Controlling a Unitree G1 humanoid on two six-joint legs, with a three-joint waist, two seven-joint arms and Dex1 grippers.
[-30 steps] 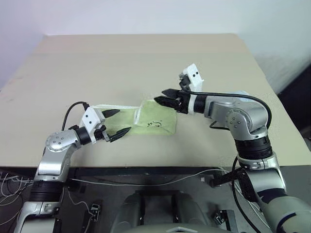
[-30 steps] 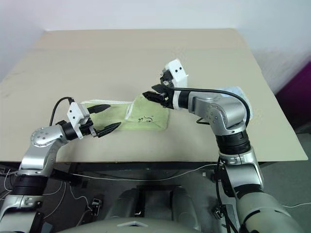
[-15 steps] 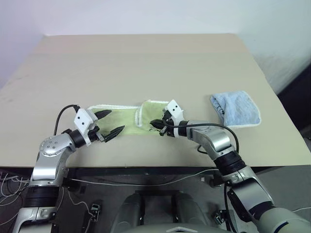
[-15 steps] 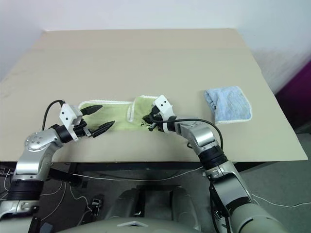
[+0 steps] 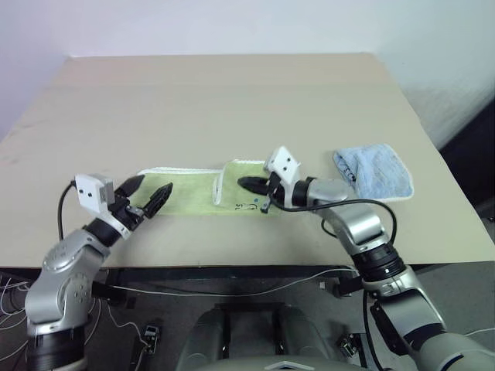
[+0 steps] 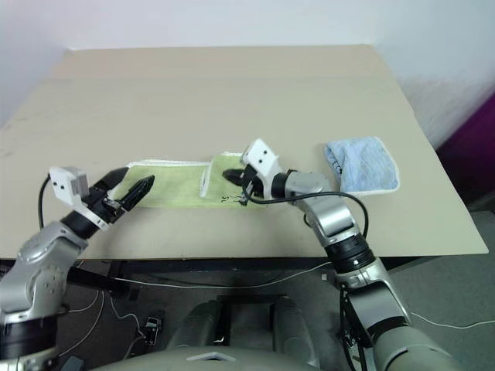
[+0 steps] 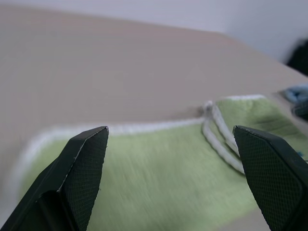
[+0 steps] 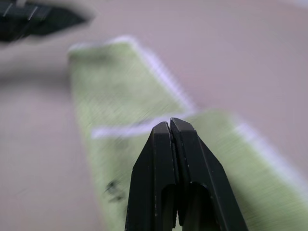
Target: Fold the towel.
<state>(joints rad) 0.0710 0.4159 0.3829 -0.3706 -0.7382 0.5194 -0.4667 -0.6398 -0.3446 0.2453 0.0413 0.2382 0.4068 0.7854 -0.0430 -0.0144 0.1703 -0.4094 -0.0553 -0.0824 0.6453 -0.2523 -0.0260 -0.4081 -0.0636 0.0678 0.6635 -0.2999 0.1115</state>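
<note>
Just ahead of the wide-open left gripper (image 5: 147, 194) and beneath the shut, empty right gripper (image 5: 251, 185), the towel (image 5: 193, 193) lies soft and limp, best pinched by its white-stitched edge.

A plain beige table (image 5: 232, 100) stands against a pale wall (image 5: 232, 23), cables (image 5: 232, 287) below its front edge
</note>
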